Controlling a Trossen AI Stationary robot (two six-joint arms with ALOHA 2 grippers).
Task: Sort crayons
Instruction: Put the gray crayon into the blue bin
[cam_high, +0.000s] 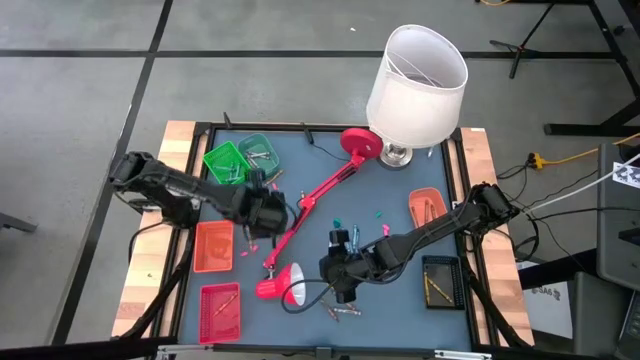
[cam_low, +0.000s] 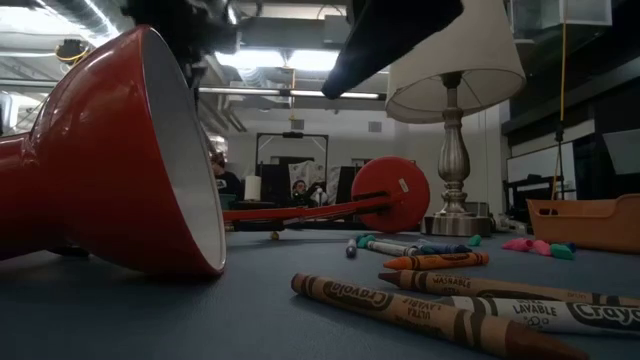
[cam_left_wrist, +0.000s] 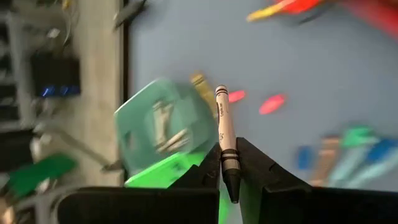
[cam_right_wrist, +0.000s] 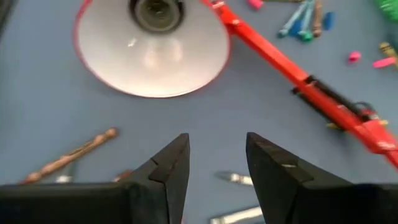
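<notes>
My left gripper (cam_high: 270, 208) hangs over the table's left half, near the green tray (cam_high: 225, 162) and the teal tray (cam_high: 258, 150), shut on a pale grey-white crayon (cam_left_wrist: 224, 127). My right gripper (cam_right_wrist: 217, 152) stands open above the near middle, beside the red lamp's shade (cam_right_wrist: 152, 46), with nothing between its fingers. Below it a brown crayon (cam_right_wrist: 68, 155) and white crayons (cam_right_wrist: 233, 178) lie flat on the blue mat. In the low view brown (cam_low: 400, 310), orange (cam_low: 435, 262) and white (cam_low: 540, 315) crayons lie at the front. Teal crayons (cam_high: 340, 222) lie mid-table. My left gripper pinches the crayon between its two fingers near the crayon's dark pointed end (cam_left_wrist: 229, 165). The crayon lies along the fingers, and most of its length sticks out past the fingertips. It is lifted clear, above the mat beside the green trays.
A red desk lamp lies across the mat, from its base (cam_high: 360, 143) to its shade (cam_high: 280, 285). A white table lamp (cam_high: 415, 80) stands at the far right. An orange-red tray (cam_high: 213, 245), a pink tray (cam_high: 220, 308), an orange tray (cam_high: 428, 205) and a black tray (cam_high: 440, 280) line the sides.
</notes>
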